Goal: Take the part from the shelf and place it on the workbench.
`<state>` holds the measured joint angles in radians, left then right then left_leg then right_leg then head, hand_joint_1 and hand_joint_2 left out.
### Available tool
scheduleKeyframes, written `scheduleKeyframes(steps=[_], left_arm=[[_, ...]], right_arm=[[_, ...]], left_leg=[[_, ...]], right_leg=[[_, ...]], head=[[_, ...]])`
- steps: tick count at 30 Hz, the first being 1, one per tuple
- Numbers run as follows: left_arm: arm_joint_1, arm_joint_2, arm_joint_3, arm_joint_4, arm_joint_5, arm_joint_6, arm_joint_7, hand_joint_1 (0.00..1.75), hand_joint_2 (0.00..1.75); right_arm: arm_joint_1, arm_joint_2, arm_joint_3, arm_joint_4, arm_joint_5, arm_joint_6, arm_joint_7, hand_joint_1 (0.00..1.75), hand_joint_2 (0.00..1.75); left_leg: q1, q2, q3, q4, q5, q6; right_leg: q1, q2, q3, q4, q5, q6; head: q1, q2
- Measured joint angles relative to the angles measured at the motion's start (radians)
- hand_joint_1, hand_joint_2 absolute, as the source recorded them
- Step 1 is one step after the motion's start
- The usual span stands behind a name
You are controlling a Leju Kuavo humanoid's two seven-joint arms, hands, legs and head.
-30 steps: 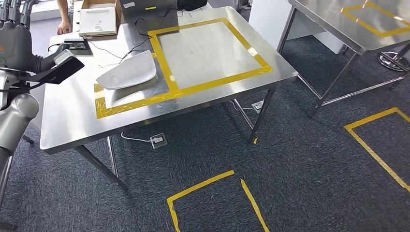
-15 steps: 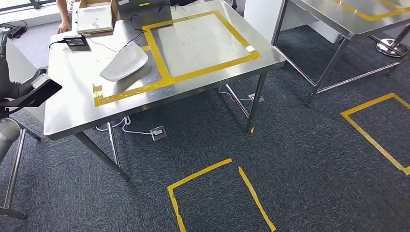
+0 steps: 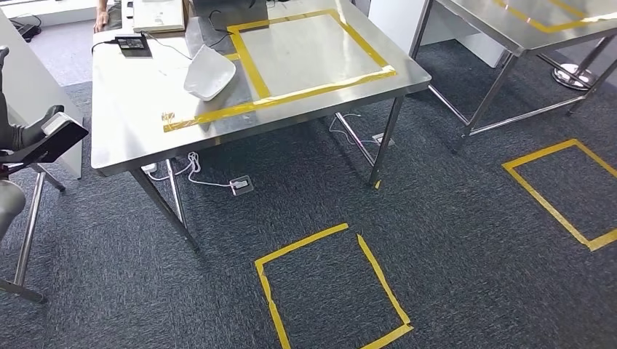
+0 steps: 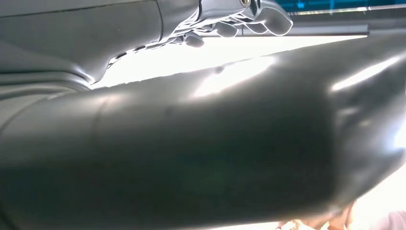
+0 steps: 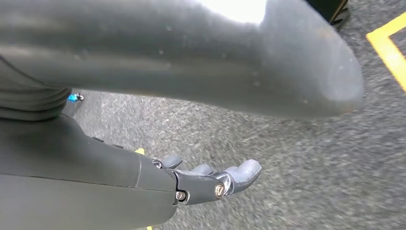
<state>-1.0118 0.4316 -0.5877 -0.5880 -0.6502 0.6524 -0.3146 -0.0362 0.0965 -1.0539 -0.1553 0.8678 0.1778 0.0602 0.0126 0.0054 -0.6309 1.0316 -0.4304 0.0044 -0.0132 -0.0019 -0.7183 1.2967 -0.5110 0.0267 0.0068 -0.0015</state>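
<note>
The part (image 3: 209, 73) is a white, smooth, shell-like piece with a curved, domed surface and a pointed end. It lies on the steel table (image 3: 131, 123), toward the table's 9 o'clock region, its edge touching the yellow tape frame (image 3: 256, 73), free of either robot hand.

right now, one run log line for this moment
part: white part on workbench, on yellow tape | left hand: empty | right hand: open, over carpet
</note>
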Motion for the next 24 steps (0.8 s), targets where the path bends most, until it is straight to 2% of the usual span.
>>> scheduleKeyframes(steps=[1,2,3,4,5,6,8,10,12,13,14,16,17,18,24], left_arm=[[0.005,0.005,0.004,0.000,0.012,-0.002,0.004,0.00,0.00],[0.016,0.014,0.014,0.001,0.030,-0.003,0.005,0.00,0.00],[0.034,0.026,0.030,0.003,0.058,-0.005,0.002,0.00,0.00],[0.058,0.039,0.053,0.009,0.093,-0.012,-0.005,0.00,0.00],[0.087,0.051,0.079,0.019,0.132,-0.026,-0.015,0.00,0.44],[0.121,0.060,0.107,0.035,0.175,-0.048,-0.023,0.00,0.87],[0.195,0.068,0.165,0.077,0.259,-0.103,-0.031,0.00,1.75],[0.285,0.064,0.229,0.129,0.334,-0.152,-0.013,0.00,1.75],[0.389,0.045,0.293,0.179,0.395,-0.195,0.034,0.00,1.75],[0.442,0.029,0.321,0.200,0.417,-0.216,0.058,0.00,1.75],[0.492,0.011,0.345,0.216,0.432,-0.234,0.078,0.00,1.75],[0.574,-0.023,0.380,0.238,0.448,-0.260,0.100,0.00,1.75],[0.606,-0.038,0.392,0.245,0.454,-0.271,0.107,0.00,1.75],[0.631,-0.050,0.403,0.251,0.459,-0.280,0.113,0.00,1.75],[0.733,-0.108,0.447,0.268,0.487,-0.332,0.142,0.00,1.75]], right_arm=[[-0.001,0.000,0.000,0.000,0.000,0.000,0.001,0.00,0.00],[-0.003,-0.001,-0.001,0.000,0.000,0.000,0.003,0.00,0.00],[-0.005,-0.001,-0.001,0.000,0.000,0.000,0.007,0.00,0.00],[-0.005,-0.002,-0.003,0.000,-0.002,-0.001,0.013,0.00,0.00],[-0.004,-0.002,-0.005,0.000,-0.004,-0.002,0.022,0.00,0.44],[-0.002,-0.002,-0.007,0.000,-0.006,-0.004,0.031,0.00,0.87],[0.002,-0.001,-0.012,0.000,-0.010,-0.008,0.048,0.00,1.75],[0.002,0.000,-0.018,0.000,-0.013,-0.009,0.059,0.00,1.75],[0.003,0.000,-0.019,0.000,-0.020,-0.006,0.065,0.00,1.75],[0.006,-0.001,-0.013,0.000,-0.028,-0.005,0.066,0.00,1.75],[0.010,-0.002,-0.001,-0.001,-0.041,-0.006,0.065,0.00,1.75],[0.017,-0.004,0.034,-0.005,-0.076,-0.012,0.059,0.00,1.75],[0.019,-0.006,0.054,-0.008,-0.095,-0.016,0.056,0.00,1.75],[0.020,-0.008,0.074,-0.012,-0.114,-0.020,0.053,0.00,1.75],[0.038,-0.022,0.192,-0.038,-0.220,-0.042,0.036,0.00,1.75]], left_leg=[[0.000,0.000,-0.012,0.001,0.010,-0.003],[-0.002,0.002,-0.021,0.002,0.019,-0.007],[-0.004,0.006,-0.026,0.001,0.026,-0.013],[-0.005,0.011,-0.027,-0.001,0.032,-0.019],[-0.007,0.017,-0.025,-0.006,0.038,-0.026],[-0.007,0.022,-0.023,-0.012,0.039,-0.028],[-0.009,0.026,-0.021,-0.021,0.017,-0.024],[-0.013,0.027,-0.021,-0.024,-0.017,-0.022],[-0.016,0.027,-0.017,-0.026,-0.026,-0.019],[-0.016,0.026,-0.016,-0.030,-0.011,-0.013],[-0.015,0.026,-0.016,-0.036,0.024,-0.011],[-0.009,0.024,-0.021,-0.047,0.078,-0.028],[-0.006,0.023,-0.025,-0.050,0.092,-0.036],[-0.005,0.021,-0.029,-0.050,0.088,-0.044],[-0.005,0.014,-0.039,-0.048,0.092,-0.041]], right_leg=[[0.002,0.001,0.053,-0.059,0.016,-0.007],[0.006,0.002,0.112,-0.134,0.012,-0.015],[0.010,0.003,0.157,-0.197,0.001,-0.023],[0.014,0.005,0.187,-0.242,-0.014,-0.030],[0.016,0.006,0.199,-0.267,-0.022,-0.035],[0.015,0.007,0.198,-0.272,-0.019,-0.036],[0.011,0.007,0.197,-0.281,-0.014,-0.036],[0.007,0.007,0.195,-0.283,-0.008,-0.038],[0.005,0.007,0.191,-0.283,0.001,-0.047],[0.006,0.007,0.188,-0.283,0.005,-0.050],[0.009,0.006,0.186,-0.281,0.007,-0.052],[0.015,0.001,0.178,-0.278,0.008,-0.054],[0.017,-0.001,0.174,-0.277,0.009,-0.055],[0.019,-0.003,0.170,-0.276,0.010,-0.056],[0.020,-0.012,0.165,-0.276,0.009,-0.056]], head=[[0.000,0.000],[0.000,0.000],[0.000,0.000],[0.000,0.000],[-0.001,0.000],[-0.001,0.000],[-0.001,0.000],[-0.001,0.000],[-0.002,0.000],[-0.002,0.000],[-0.002,0.000],[-0.001,0.000],[-0.001,0.000],[-0.001,0.000],[-0.001,0.000]])
